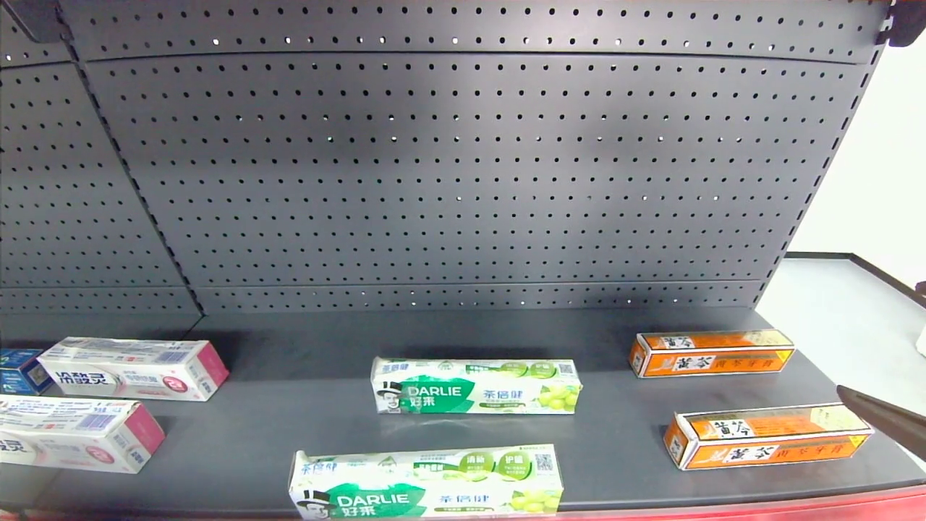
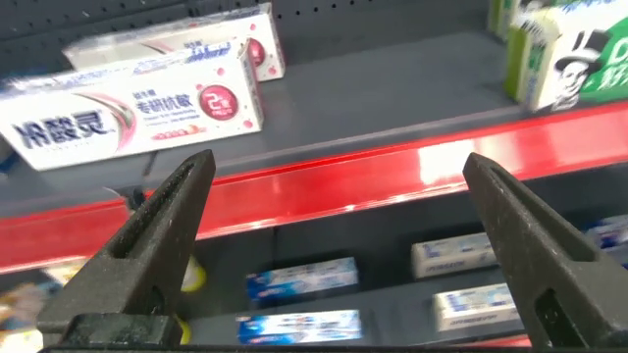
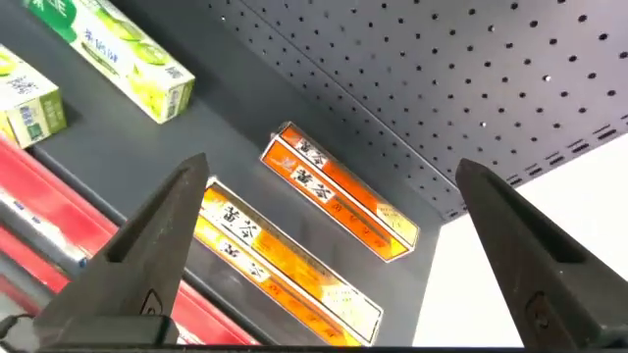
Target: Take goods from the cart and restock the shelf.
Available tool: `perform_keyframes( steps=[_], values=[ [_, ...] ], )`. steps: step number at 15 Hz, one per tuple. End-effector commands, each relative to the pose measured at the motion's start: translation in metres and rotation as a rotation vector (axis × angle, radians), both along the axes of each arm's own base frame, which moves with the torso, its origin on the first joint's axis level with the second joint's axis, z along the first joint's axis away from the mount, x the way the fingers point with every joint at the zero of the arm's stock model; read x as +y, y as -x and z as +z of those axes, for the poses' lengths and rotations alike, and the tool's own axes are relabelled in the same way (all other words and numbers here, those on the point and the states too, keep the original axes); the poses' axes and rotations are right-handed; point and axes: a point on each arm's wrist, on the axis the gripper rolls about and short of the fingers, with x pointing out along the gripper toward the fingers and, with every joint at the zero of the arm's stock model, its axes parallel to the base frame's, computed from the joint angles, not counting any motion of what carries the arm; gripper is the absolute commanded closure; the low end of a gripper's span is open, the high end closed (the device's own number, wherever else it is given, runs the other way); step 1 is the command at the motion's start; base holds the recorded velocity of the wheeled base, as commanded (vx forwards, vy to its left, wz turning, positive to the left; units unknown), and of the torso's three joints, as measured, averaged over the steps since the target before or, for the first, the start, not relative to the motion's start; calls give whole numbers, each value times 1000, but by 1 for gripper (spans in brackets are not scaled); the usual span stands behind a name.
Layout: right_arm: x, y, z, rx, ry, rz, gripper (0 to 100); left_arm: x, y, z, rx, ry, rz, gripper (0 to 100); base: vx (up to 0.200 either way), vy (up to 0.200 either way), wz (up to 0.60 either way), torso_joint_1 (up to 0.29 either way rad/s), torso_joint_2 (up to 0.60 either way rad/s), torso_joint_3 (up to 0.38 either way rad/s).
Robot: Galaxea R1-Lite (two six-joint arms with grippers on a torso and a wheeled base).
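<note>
Toothpaste boxes lie flat on the dark shelf (image 1: 318,391). Two pink-and-white boxes (image 1: 134,369) (image 1: 72,434) are at the left, two green boxes (image 1: 474,386) (image 1: 427,483) in the middle, and two orange boxes (image 1: 712,352) (image 1: 770,435) at the right. My left gripper (image 2: 339,162) is open and holds nothing, just in front of the shelf's red front edge (image 2: 392,181), below a pink-and-white box (image 2: 132,113). My right gripper (image 3: 334,167) is open and holds nothing, facing the two orange boxes (image 3: 339,201) (image 3: 285,265). One of its fingers (image 1: 879,418) shows beside the nearer orange box.
A small blue box (image 1: 18,370) sits at the shelf's far left. A perforated back panel (image 1: 448,181) rises behind the goods. Below the red edge, a lower shelf holds more boxes (image 2: 299,279). The shelf ends just right of the orange boxes, with pale floor (image 1: 846,311) beyond.
</note>
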Motion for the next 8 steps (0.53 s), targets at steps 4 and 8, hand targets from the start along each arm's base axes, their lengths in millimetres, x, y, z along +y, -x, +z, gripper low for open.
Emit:
perform_keyframes(
  steps=[4,8],
  values=[
    [-18,12,-17,-25,22,-120,0,0,-4,74,136,8,-64,0,0,0,0,0,0,0],
    [-12,-9,-43,71,-170,-239,0,-3,-45,156,202,-34,-154,0,0,0,0,0,0,0]
  ],
)
